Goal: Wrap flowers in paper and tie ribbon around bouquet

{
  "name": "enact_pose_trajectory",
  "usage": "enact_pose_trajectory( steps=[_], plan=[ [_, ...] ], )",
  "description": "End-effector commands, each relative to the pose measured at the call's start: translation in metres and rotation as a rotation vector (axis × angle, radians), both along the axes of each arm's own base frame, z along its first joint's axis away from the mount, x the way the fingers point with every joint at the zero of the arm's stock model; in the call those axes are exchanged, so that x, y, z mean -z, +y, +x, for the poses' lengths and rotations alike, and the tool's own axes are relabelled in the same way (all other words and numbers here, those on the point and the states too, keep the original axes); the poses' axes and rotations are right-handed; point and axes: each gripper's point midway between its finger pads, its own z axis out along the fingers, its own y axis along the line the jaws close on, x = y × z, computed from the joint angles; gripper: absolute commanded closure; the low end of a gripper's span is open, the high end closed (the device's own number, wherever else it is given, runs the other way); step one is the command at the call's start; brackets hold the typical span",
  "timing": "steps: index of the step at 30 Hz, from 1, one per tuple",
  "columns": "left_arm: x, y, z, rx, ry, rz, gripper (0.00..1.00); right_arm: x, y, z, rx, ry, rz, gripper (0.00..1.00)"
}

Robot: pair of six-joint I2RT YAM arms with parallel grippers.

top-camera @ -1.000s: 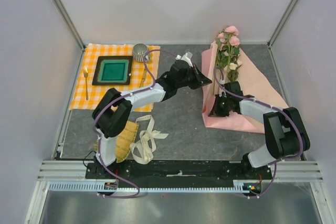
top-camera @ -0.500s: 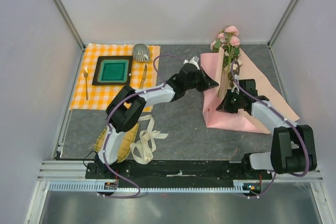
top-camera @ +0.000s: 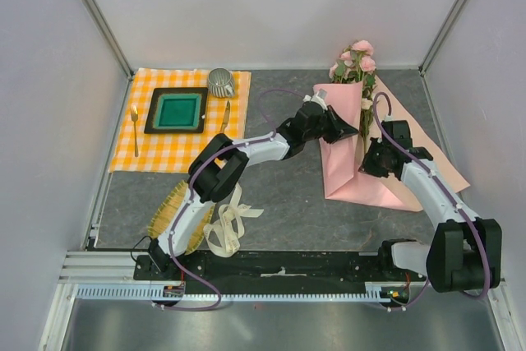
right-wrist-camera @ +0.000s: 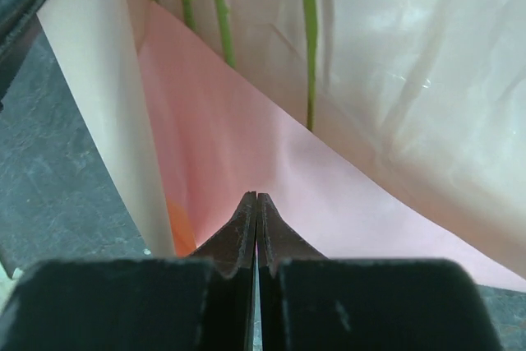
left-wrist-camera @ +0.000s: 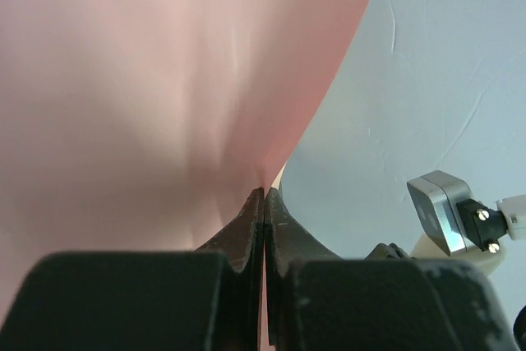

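Wrapping in hand: the paper (top-camera: pixel 347 180) is going up around the flowers (top-camera: pixel 359 59), upper right of the frame.
The left fingers (left-wrist-camera: pixel 246 228) are pinching the pink sheet's raised flap; the right fingers (right-wrist-camera: pixel 243 228) are pressing together low against it, hold unclear. Next, seemingly, the flap needs drawing across the green stems. The ribbon (top-camera: pixel 230 221) is lying loose, lower left.

The top cam sits high behind the arm bases and looks down over the whole tabletop (top-camera: pixel 288 195). Each wrist cam rides right behind its own claw, left claw (left-wrist-camera: pixel 264 195) and right claw (right-wrist-camera: pixel 256 199), super close up and facing the pink paper (top-camera: pixel 341 166). That paper is what all three views share.
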Motion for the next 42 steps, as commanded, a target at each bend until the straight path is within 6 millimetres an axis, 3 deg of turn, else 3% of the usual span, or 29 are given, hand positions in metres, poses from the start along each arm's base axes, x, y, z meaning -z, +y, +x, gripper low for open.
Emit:
enact_pose_trajectory(
  steps=[1, 4, 6, 10, 12, 14, 16, 21, 24, 27, 30, 31, 33, 34, 35, 36, 37, 39, 42],
  plan=[
    [-0.032, -0.025, -0.001, 0.031, -0.064, -0.123, 0.98, -0.020, -0.017, 0.003, 0.071, -0.031, -0.057, 0.95],
    [-0.034, -0.033, 0.000, 0.048, -0.076, -0.145, 0.98, -0.034, -0.031, 0.002, 0.115, -0.063, -0.111, 0.89],
    [-0.022, -0.035, 0.000, 0.053, -0.051, -0.141, 0.98, -0.040, -0.035, 0.002, 0.123, -0.080, -0.124, 0.85],
    [-0.011, -0.035, -0.004, 0.072, -0.040, -0.123, 0.98, -0.053, -0.026, 0.000, 0.066, -0.132, -0.085, 0.67],
    [-0.009, -0.034, -0.006, 0.077, -0.046, -0.109, 0.98, -0.055, -0.018, -0.002, 0.025, -0.140, -0.055, 0.63],
    [-0.007, -0.034, -0.005, 0.082, -0.051, -0.098, 0.98, -0.059, -0.004, -0.005, -0.050, -0.167, -0.002, 0.47],
    [-0.004, -0.035, -0.006, 0.091, -0.043, -0.092, 0.98, -0.054, 0.009, -0.005, -0.118, -0.173, 0.046, 0.35],
    [-0.006, -0.036, -0.006, 0.098, -0.039, -0.094, 0.98, -0.034, 0.009, 0.001, -0.157, -0.111, 0.023, 0.28],
    [-0.009, -0.037, -0.008, 0.103, -0.048, -0.091, 0.98, -0.022, 0.008, 0.007, -0.140, -0.083, 0.021, 0.31],
    [-0.009, -0.037, -0.009, 0.113, -0.050, -0.086, 0.98, -0.009, 0.005, 0.008, -0.102, -0.037, 0.017, 0.43],
    [-0.011, -0.038, -0.018, 0.178, -0.053, -0.074, 0.93, 0.001, -0.005, 0.002, -0.025, -0.003, -0.013, 0.72],
    [-0.013, -0.036, -0.018, 0.200, -0.077, -0.069, 0.88, 0.004, -0.010, 0.000, -0.003, 0.000, -0.030, 0.82],
    [-0.023, -0.029, -0.022, 0.248, -0.101, -0.074, 0.66, 0.012, -0.014, -0.006, 0.038, 0.021, -0.039, 0.89],
    [-0.026, -0.025, -0.022, 0.260, -0.122, -0.070, 0.45, 0.014, -0.016, -0.007, 0.045, 0.024, -0.049, 0.90],
    [-0.033, -0.020, -0.022, 0.266, -0.135, -0.075, 0.37, 0.017, -0.018, -0.008, 0.054, 0.036, -0.056, 0.92],
    [-0.055, -0.015, -0.023, 0.285, -0.182, -0.113, 0.30, 0.021, -0.020, -0.008, 0.055, 0.048, -0.063, 0.94],
    [-0.055, -0.006, -0.020, 0.283, -0.198, -0.108, 0.25, 0.021, -0.019, -0.006, 0.050, 0.045, -0.060, 0.95],
    [-0.067, 0.008, -0.013, 0.271, -0.228, -0.110, 0.28, 0.021, -0.019, -0.001, 0.050, 0.042, -0.060, 0.95],
    [-0.055, 0.025, 0.003, 0.232, -0.231, -0.076, 0.44, 0.022, -0.018, 0.003, 0.048, 0.040, -0.057, 0.95]
  ],
)
